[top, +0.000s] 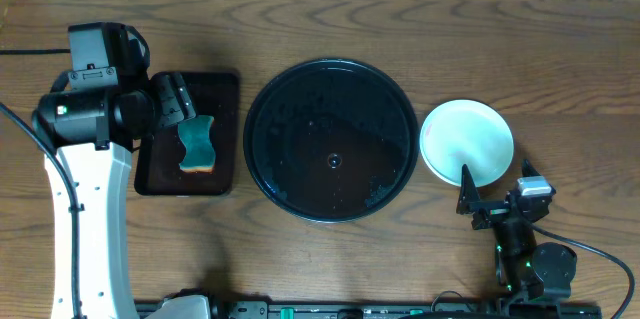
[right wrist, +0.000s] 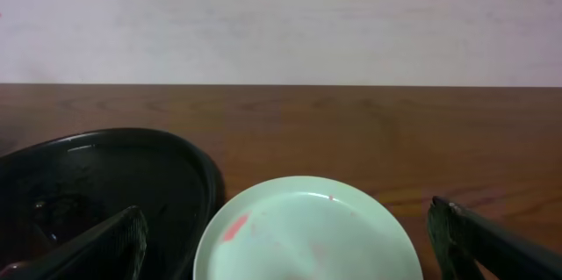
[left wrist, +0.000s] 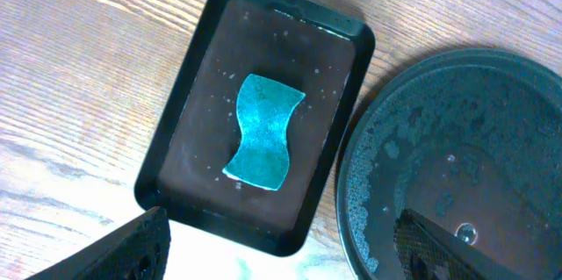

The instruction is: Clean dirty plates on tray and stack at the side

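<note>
Both arms are hovering with their fingers spread wide, holding nothing.
Nearest, the right gripper is gaping open, pointing at a pale blue-green plate that is lying on the table just right of the round black tray, a red smear showing on it in the wrist view; I cannot tell whether others are lying beneath. The tray is glistening with droplets. Beyond it, the left gripper is hanging, fingers apart, over the green sponge in the small rectangular tray.
</note>
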`<state>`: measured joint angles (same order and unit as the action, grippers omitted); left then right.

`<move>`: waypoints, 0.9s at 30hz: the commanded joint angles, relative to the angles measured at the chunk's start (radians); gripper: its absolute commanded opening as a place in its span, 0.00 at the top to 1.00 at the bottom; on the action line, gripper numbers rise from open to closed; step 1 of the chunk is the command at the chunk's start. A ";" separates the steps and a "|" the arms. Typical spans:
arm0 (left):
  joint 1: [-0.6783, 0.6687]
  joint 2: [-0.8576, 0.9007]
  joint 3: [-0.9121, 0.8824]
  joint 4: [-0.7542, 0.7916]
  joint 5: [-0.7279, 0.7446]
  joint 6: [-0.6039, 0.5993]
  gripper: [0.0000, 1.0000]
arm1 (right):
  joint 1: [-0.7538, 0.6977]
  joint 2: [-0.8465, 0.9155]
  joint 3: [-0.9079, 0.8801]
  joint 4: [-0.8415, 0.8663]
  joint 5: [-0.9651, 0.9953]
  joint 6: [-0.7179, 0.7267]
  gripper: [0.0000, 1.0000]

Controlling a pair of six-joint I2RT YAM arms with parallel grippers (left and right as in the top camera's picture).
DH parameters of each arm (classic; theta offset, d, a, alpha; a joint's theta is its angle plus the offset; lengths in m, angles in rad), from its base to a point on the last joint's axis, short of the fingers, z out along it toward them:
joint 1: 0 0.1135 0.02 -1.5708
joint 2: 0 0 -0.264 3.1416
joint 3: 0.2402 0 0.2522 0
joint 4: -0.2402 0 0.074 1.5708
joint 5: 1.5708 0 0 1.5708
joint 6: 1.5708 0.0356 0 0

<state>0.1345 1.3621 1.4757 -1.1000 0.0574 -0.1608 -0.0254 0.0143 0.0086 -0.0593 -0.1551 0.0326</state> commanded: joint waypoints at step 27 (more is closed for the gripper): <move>-0.010 -0.148 -0.020 -0.013 -0.023 0.003 0.18 | 0.014 -0.008 -0.003 -0.004 0.017 -0.011 0.01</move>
<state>0.1291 1.3304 1.4742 -1.1034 0.0525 -0.1600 -0.0254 0.0143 0.0086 -0.0597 -0.1482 0.0326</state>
